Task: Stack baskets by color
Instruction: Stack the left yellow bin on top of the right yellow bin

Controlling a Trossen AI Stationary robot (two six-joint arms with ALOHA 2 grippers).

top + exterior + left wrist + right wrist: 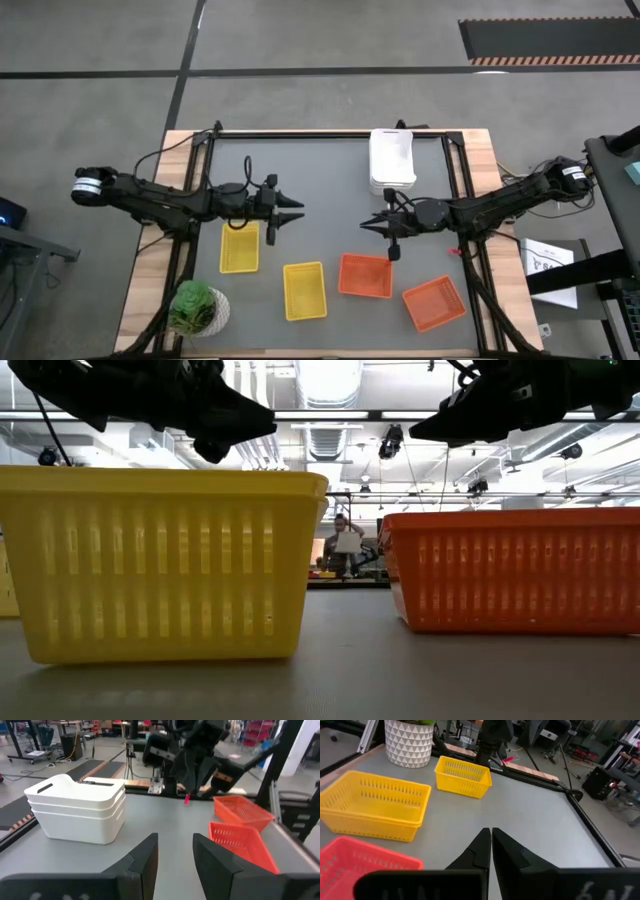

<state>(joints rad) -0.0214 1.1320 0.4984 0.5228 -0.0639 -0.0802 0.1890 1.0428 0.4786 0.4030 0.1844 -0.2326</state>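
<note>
White baskets [392,160] — stacked at the far edge of the table [320,175], long axis running far-to-near; solid sides, slot handle visible from the left wrist. Yellow basket [239,247] near-left, long axis far-to-near; second yellow basket [304,290] nearer the front, same orientation, mesh sides. Orange basket [365,275] lies crosswise; another orange basket [434,303] is skewed at near-right. Left gripper [296,210] reaches horizontally toward centre above the table, fingers parted, nothing between them. Right gripper [368,227] faces it — fingers closed together, empty. Potted plant [198,307] at the near-left corner.
</note>
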